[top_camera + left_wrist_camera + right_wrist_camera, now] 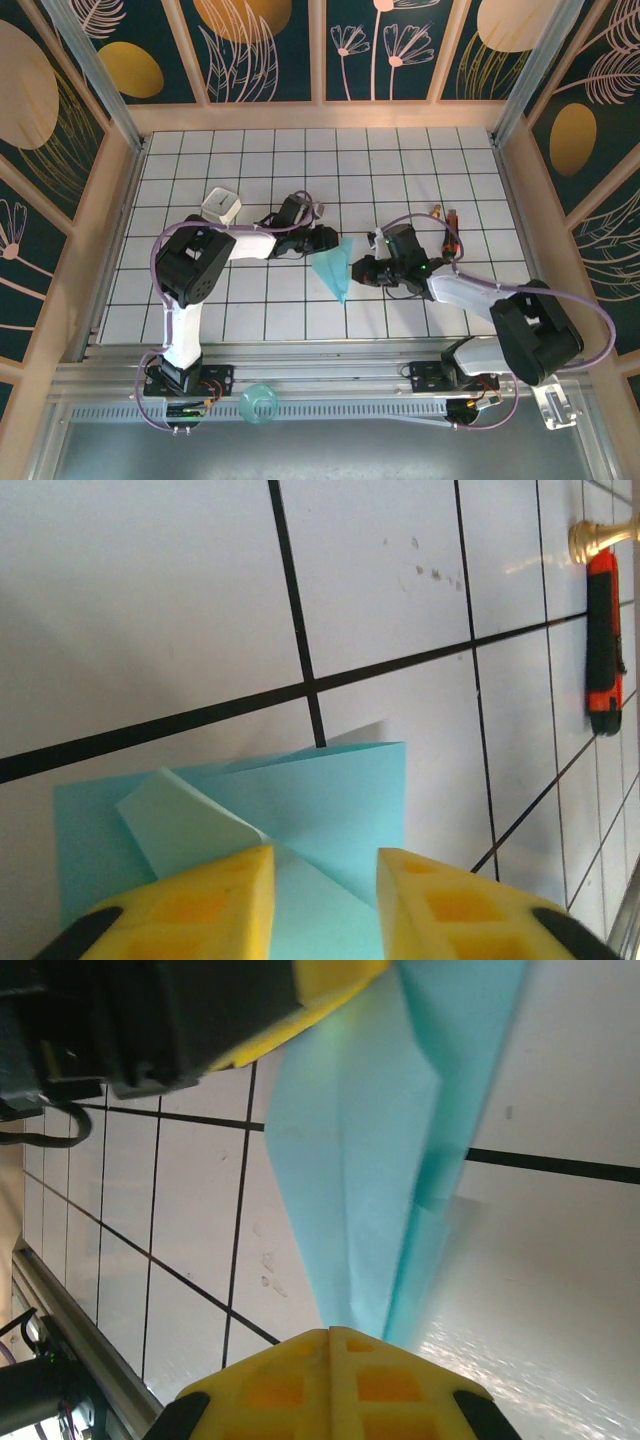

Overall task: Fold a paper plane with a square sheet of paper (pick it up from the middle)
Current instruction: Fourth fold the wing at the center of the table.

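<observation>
The light-blue sheet of paper (333,268), folded to a pointed dart shape, is at the middle of the grid table with its tip toward the near edge. My left gripper (338,240) is over its wide far end. In the left wrist view the left gripper (325,880) is open, its yellow fingers apart over the folded flaps of the paper (330,800). From the right, my right gripper (362,270) reaches the paper's edge. In the right wrist view the right gripper (330,1335) is shut, with the narrowing paper (370,1160) running into its fingertips and a fold standing off the table.
A small white block (221,206) sits just beyond the left arm. An orange-and-black tool (452,232) lies at the right, also seen in the left wrist view (603,640). A teal object (257,403) rests on the near rail. Wooden walls frame the table.
</observation>
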### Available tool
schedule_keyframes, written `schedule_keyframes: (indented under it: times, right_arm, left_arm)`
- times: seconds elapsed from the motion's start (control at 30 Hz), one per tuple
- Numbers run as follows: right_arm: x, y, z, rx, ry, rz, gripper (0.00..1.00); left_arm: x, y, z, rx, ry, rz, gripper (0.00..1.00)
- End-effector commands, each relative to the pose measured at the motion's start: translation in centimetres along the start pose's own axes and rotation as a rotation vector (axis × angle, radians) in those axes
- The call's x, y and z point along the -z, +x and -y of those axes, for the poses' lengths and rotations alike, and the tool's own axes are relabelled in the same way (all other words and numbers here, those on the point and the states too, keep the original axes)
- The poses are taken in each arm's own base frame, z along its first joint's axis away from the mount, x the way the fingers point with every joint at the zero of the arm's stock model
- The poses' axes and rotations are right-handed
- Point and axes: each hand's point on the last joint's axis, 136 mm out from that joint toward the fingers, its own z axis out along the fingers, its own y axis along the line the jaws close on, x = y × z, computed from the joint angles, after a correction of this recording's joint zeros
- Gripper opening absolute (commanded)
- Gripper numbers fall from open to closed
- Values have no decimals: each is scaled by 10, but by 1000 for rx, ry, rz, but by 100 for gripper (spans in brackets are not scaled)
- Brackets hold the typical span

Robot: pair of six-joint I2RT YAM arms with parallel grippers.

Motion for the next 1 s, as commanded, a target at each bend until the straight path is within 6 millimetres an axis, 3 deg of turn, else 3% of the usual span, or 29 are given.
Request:
schedule_keyframes:
  times: [0.0,0.13,0.23,0.47,0.67,0.87,0.97]
  right_arm:
    - [0,10,0,-19,-20,-15,0]
    - [-11,14,-16,5,-70,-36,0]
    - [-20,23,-24,17,-94,-69,0]
    - [-31,24,-17,7,-70,-79,0]
    - [-29,27,-6,-10,-44,-73,0]
    - [-30,24,-9,-10,-48,-77,0]
    - [-32,22,-15,-1,-64,-77,0]
  left_arm:
    - [19,-13,22,17,66,61,41]
    - [36,-6,27,32,94,79,45]
    - [42,10,27,48,104,58,41]
    - [40,46,43,62,172,-51,13]
    - [22,49,46,74,207,-111,2]
    - [2,48,1,87,27,-110,0]
    - [-6,43,-9,70,-22,-108,0]
